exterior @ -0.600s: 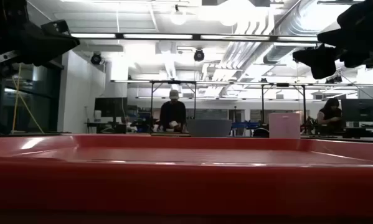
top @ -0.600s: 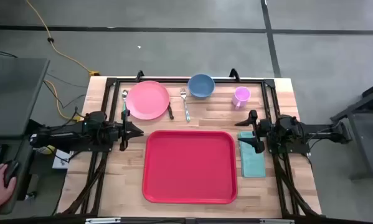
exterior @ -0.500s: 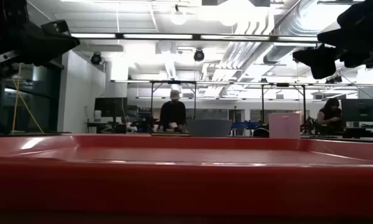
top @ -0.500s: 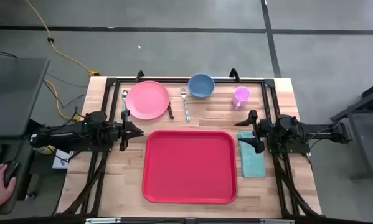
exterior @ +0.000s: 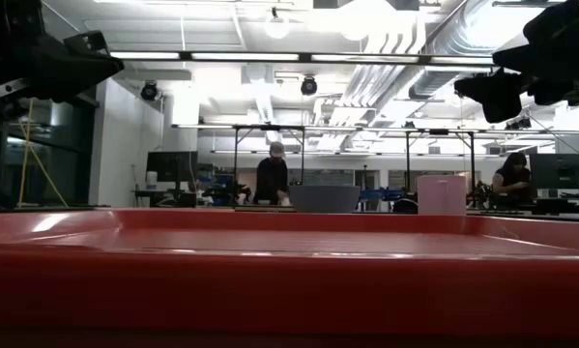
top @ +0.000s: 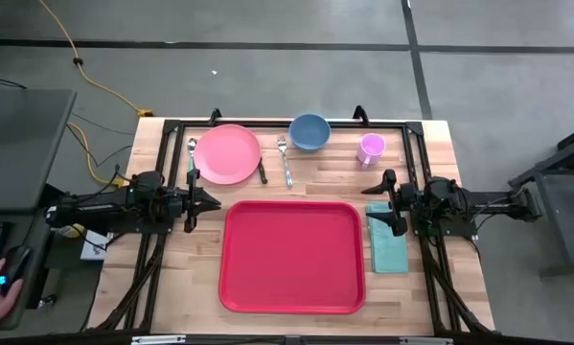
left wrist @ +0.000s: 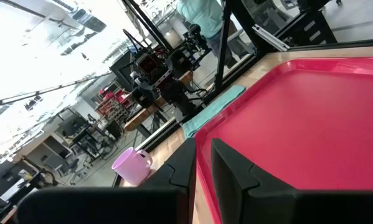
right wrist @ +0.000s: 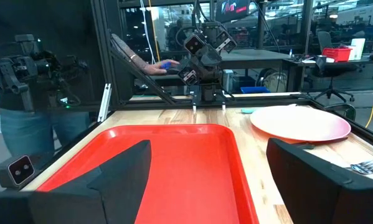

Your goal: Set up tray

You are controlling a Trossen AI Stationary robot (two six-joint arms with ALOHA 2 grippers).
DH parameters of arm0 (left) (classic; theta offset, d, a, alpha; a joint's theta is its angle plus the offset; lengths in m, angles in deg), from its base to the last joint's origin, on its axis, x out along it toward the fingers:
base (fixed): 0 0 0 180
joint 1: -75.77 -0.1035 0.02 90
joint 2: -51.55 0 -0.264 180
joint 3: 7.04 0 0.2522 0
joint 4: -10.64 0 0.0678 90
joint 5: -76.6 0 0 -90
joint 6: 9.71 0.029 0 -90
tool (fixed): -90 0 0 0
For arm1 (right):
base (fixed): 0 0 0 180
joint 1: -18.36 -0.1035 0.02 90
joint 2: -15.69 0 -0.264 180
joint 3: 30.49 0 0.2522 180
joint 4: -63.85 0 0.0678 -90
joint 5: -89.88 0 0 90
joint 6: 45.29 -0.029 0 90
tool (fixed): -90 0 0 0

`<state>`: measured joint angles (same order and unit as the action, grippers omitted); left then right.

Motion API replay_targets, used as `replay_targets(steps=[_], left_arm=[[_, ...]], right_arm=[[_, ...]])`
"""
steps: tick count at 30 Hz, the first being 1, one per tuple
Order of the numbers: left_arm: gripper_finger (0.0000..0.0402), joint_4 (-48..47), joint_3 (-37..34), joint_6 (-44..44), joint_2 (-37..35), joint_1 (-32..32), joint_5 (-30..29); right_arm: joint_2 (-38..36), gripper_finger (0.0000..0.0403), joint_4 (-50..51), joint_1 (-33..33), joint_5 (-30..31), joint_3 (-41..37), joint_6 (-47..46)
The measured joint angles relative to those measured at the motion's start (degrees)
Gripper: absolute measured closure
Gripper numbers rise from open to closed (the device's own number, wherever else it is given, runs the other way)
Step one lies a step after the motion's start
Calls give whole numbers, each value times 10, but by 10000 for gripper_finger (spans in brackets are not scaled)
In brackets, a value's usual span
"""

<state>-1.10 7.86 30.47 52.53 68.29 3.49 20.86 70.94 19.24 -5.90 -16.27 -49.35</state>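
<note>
The red tray (top: 291, 256) lies flat on the table's middle, toward the near edge; its rim (exterior: 289, 280) fills the low view. My left gripper (top: 216, 199) hovers just left of the tray's far left corner, slightly open, pointing right at the tray (left wrist: 311, 124). My right gripper (top: 375, 204) hovers off the tray's far right corner, over the far end of a teal napkin (top: 389, 244), open, with the tray (right wrist: 174, 162) ahead of its spread fingers. Neither touches anything.
Along the far side sit a round pink plate (top: 227, 153), a blue bowl (top: 309, 131) and a pink mug (top: 371, 149). A spoon (top: 192, 149), a knife (top: 263, 172) and a fork (top: 285, 161) lie beside the plate. People stand in the room behind.
</note>
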Motion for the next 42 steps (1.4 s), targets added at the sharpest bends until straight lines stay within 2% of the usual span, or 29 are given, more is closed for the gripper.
replay_targets(steps=[30,33,38,42], left_arm=[[323,0,0,-3,0,0,0],[323,3,0,-73,0,0,1],[323,19,0,-316,0,0,2],[323,21,0,-377,0,0,-23]], right_arm=[[0,105,0,0,0,0,0],[0,105,0,0,0,0,0],[0,105,0,0,0,0,0],[0,105,0,0,0,0,0]])
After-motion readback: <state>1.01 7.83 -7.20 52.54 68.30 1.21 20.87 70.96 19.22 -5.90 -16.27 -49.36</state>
